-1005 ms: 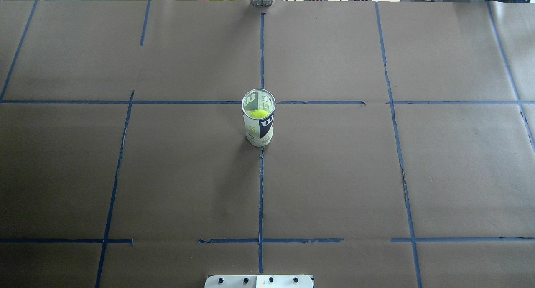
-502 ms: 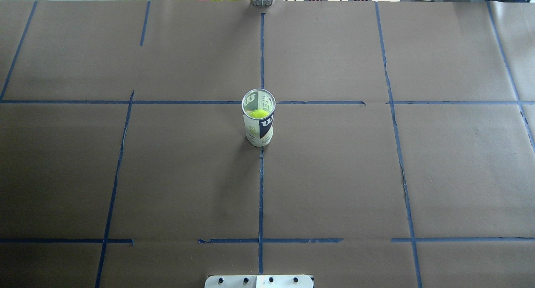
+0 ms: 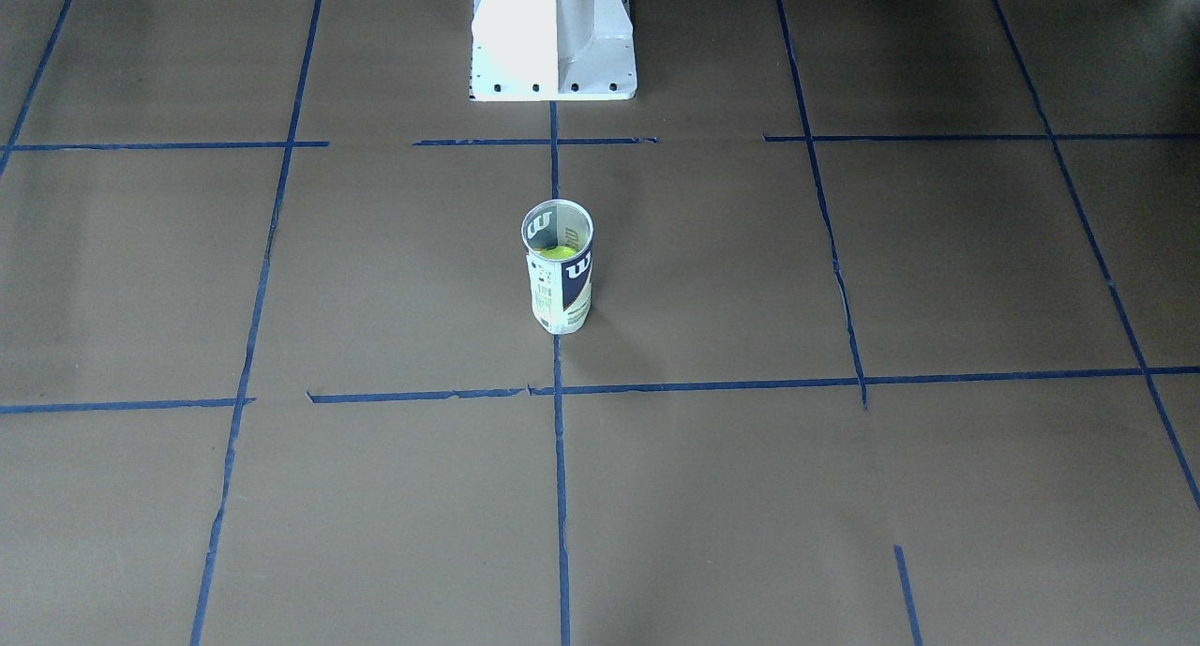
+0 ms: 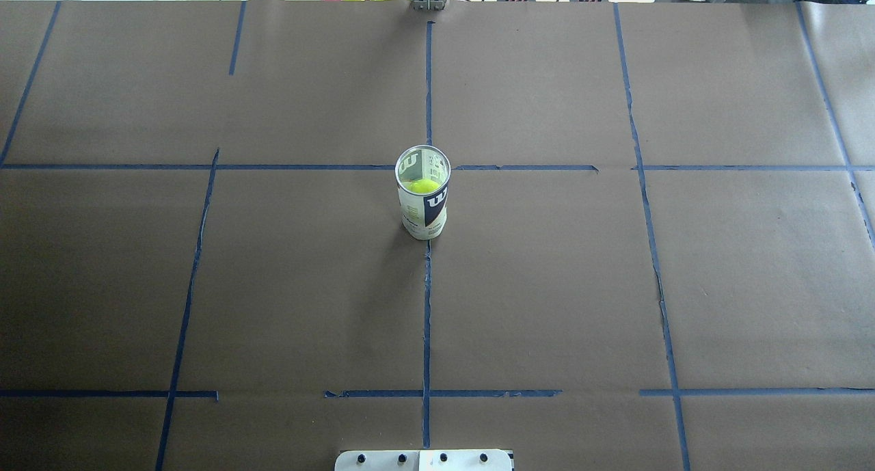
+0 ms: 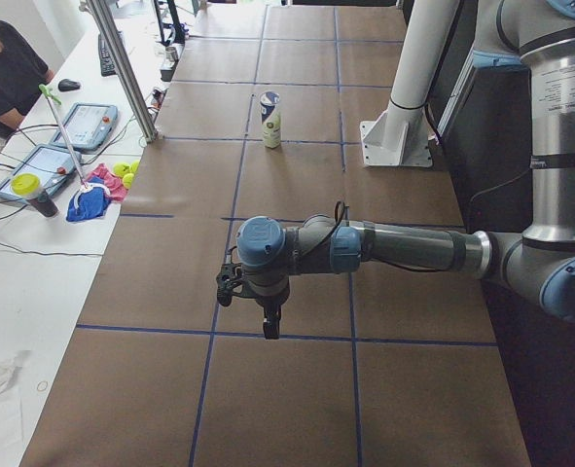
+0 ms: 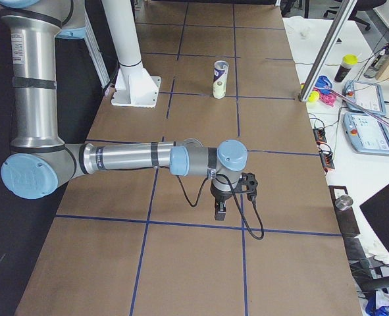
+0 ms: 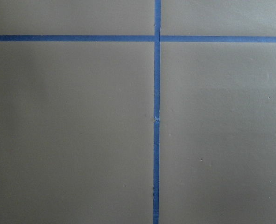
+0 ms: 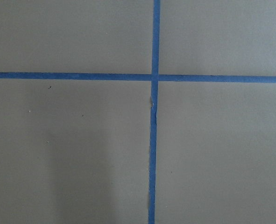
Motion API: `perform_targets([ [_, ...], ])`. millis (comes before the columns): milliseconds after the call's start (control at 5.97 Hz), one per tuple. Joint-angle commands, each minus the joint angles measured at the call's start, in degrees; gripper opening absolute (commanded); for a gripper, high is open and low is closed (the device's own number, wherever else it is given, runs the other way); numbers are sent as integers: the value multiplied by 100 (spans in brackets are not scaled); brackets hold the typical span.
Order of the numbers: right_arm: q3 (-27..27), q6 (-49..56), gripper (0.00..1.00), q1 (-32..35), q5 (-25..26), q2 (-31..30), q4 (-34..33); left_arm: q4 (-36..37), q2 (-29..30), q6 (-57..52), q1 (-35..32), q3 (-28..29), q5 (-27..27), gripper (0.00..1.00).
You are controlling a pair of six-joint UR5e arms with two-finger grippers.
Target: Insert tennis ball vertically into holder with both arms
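The clear plastic cylindrical tennis-ball can (image 4: 424, 214) carries a navy and white label with a white "W" on the side towards my base. A second "W" shows through the clear wall near the metallic rim. The pale panel has fine print too small to read. The can stands upright, long axis vertical and open mouth up, on the centre line of blue tape (image 4: 426, 320) across the brown paper table cover (image 4: 547, 286), in front of my white pedestal base (image 3: 553, 37).

The fuzzy yellow-green tennis ball (image 4: 422, 184) sits inside the can, below the rim. I can make out no lettering on it.

My left gripper (image 5: 269, 326) and right gripper (image 6: 220, 210) hang fingers down over the table ends, well apart from the can. I cannot tell how either pair of jaws stands. Both wrist cameras see only paper and crossing tape.
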State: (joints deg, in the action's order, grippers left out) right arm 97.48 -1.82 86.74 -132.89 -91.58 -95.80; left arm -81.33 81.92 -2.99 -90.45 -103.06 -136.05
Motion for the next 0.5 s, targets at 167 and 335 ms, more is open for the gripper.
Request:
perform_targets([
  [167, -9, -2, 100, 0, 0, 0, 0, -6, -1, 0, 107, 23, -1, 100],
  [335, -9, -2, 100, 0, 0, 0, 9, -6, -1, 0, 107, 58, 17, 100],
])
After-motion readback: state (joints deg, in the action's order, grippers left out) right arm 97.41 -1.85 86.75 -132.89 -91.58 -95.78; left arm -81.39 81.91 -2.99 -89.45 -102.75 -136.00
